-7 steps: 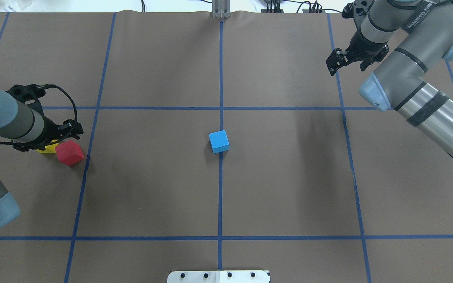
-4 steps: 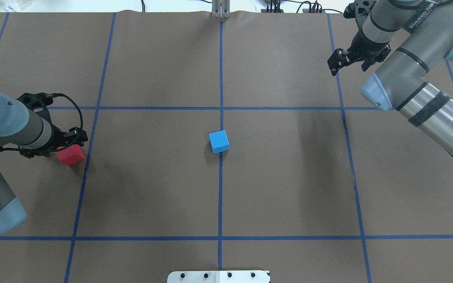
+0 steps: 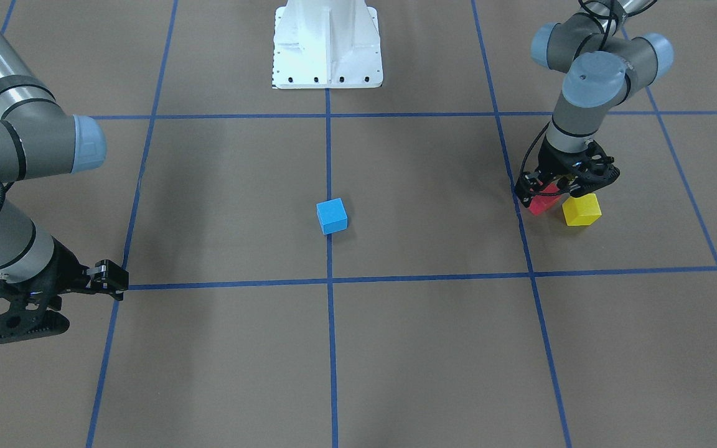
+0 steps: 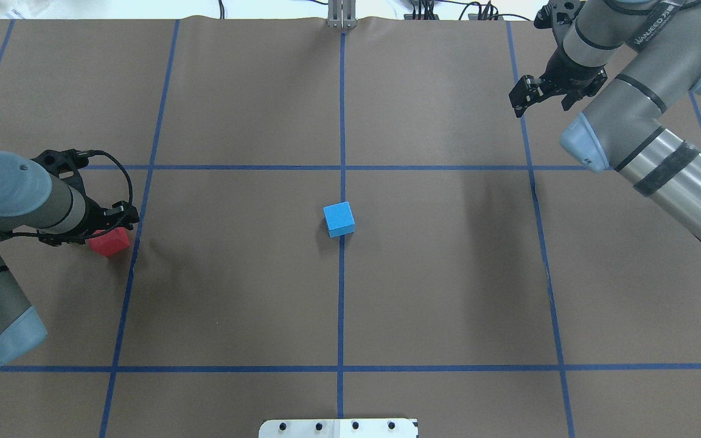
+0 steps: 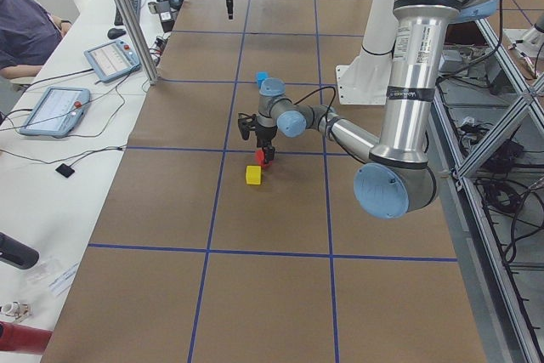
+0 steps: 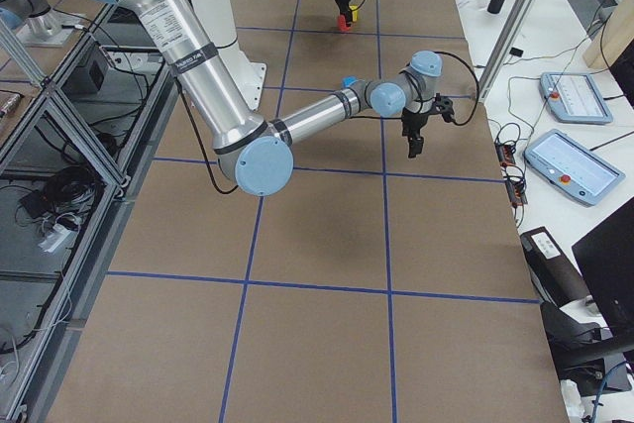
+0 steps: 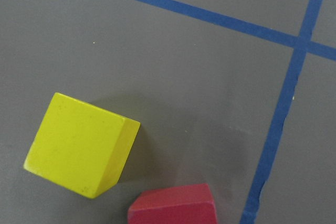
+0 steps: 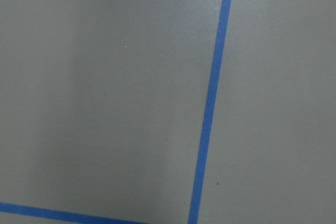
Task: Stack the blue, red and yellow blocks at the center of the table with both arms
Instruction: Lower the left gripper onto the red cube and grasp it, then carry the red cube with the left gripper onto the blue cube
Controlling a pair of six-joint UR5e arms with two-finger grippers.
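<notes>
The blue block (image 4: 339, 219) sits at the centre of the surface (image 4: 448, 286). Seen from overhead, the red block (image 4: 110, 243) lies at 9 o'clock from it, with the yellow block (image 3: 581, 210) just beside. The left pincer (image 3: 562, 186) hangs released over the red block. The right pincer (image 4: 540, 103), also released, is at 2 o'clock, well apart.

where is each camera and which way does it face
front: across table, facing base; both arms
overhead: behind base, looking down; both arms
exterior left: left end; left arm near
exterior right: right end; right arm near
left wrist: down on yellow block, red block
right wrist: down on tape line
overhead, front share blue block
</notes>
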